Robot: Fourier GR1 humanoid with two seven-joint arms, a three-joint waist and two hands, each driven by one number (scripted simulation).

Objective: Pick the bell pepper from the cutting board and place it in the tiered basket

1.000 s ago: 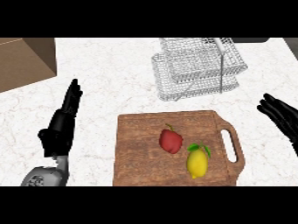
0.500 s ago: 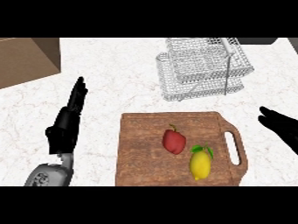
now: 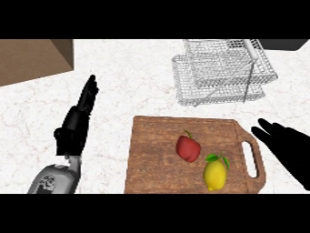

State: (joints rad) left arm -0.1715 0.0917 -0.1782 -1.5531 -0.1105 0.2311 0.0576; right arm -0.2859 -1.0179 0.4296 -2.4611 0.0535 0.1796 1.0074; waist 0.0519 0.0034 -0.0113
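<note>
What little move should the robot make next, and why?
Probably ease the right hand leftward over the cutting board toward the red bell pepper. That hand is open beside the board's handle, holding nothing; the pepper lies untouched on the board next to a lemon, and the left hand is open on the board's other side.
</note>
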